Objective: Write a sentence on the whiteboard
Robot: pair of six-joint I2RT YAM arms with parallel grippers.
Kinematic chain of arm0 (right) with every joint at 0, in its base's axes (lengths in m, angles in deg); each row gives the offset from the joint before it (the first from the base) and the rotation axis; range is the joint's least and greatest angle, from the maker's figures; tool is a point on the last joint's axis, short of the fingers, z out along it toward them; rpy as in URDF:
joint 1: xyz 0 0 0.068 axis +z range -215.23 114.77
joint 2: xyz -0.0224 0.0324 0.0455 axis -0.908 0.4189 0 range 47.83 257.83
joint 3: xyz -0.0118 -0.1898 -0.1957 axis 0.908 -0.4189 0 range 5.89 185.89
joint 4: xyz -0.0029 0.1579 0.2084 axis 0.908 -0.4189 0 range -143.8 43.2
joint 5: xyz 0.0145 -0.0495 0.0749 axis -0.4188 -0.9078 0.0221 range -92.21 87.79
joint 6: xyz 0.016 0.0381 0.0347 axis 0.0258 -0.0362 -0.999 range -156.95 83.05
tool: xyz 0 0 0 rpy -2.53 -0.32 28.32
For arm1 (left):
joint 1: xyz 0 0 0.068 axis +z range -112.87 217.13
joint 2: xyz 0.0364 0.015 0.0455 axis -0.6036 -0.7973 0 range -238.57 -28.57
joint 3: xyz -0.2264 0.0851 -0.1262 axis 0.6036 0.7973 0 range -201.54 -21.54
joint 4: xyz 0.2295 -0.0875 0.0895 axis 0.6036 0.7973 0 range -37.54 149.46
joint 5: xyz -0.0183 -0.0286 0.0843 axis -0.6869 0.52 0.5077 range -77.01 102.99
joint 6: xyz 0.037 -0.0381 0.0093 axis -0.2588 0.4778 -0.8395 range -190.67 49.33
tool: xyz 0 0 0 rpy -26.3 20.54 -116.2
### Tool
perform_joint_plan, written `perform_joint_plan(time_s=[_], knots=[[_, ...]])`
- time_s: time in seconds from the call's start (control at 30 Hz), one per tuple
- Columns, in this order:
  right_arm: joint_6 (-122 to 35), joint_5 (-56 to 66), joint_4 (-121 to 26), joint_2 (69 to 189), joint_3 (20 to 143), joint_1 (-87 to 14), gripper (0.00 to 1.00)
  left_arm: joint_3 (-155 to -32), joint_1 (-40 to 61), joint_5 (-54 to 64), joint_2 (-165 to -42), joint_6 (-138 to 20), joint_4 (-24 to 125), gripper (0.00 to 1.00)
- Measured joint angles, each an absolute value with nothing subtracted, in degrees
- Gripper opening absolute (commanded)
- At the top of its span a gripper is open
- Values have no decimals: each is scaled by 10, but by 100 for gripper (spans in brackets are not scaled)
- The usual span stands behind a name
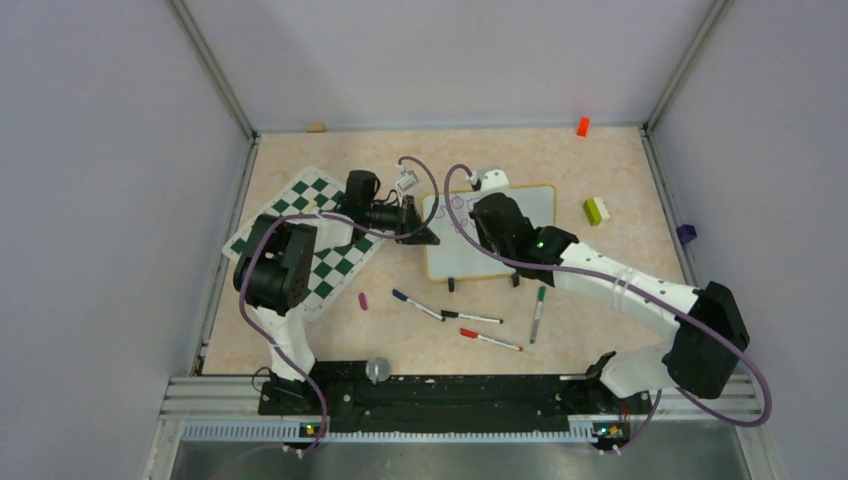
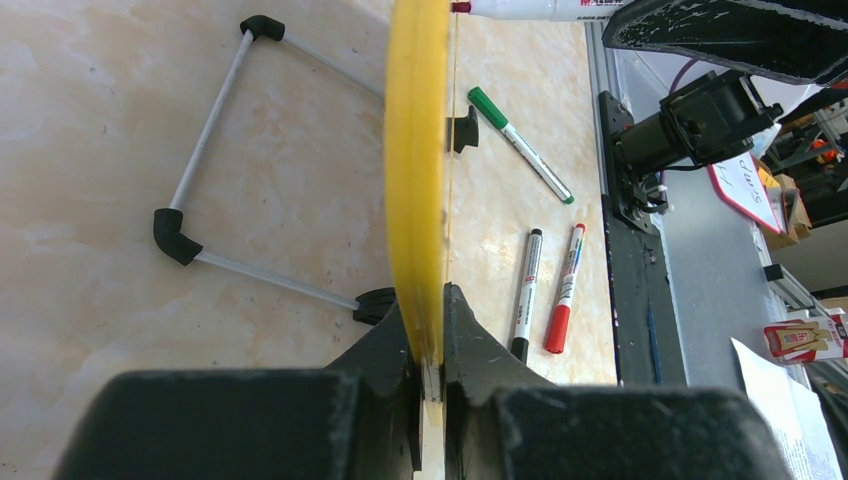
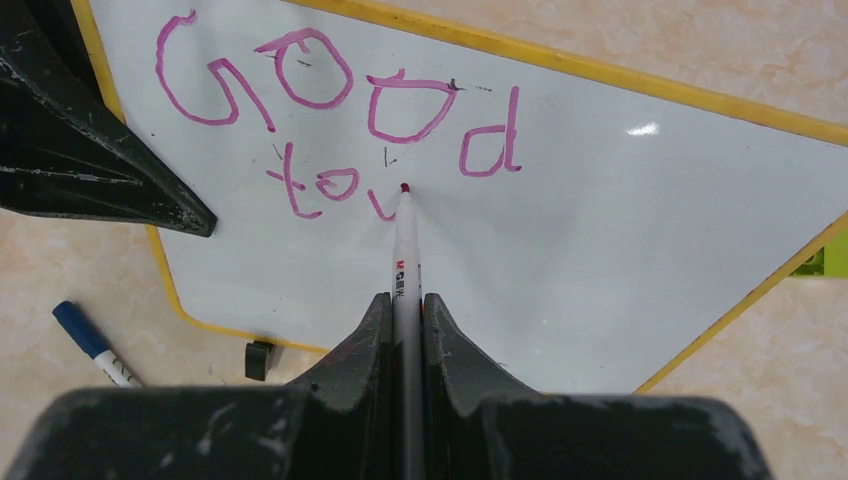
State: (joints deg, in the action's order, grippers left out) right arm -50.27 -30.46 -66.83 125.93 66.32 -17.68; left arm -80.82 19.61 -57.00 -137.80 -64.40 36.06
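Both claws pinched: left gripper (image 2: 430, 350) on the yellow rim of the whiteboard (image 3: 600, 230) on the table (image 1: 600, 340), right gripper (image 3: 405, 310) on a marker (image 3: 404, 250) touching the sentence (image 3: 340, 110); light, stiff and slick, the board seemed best steadied by its frame

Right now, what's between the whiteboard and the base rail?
Top view: between the whiteboard and the base rail lie a blue-capped marker, a black-capped marker, a red marker, a green marker, a purple cap.

White whiteboard (image 3: 620, 240) yellow-framed, purple sentence (image 3: 340, 110), green-and-white checkered mat (image 1: 318, 235)
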Motion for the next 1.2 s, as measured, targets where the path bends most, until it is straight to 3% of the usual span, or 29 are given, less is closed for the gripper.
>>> perform_joint_plan(time_s=[1.2], knots=[[-504, -302, -699, 1263, 682, -188, 0, -808, 196, -570, -1378, -644, 362, 0]])
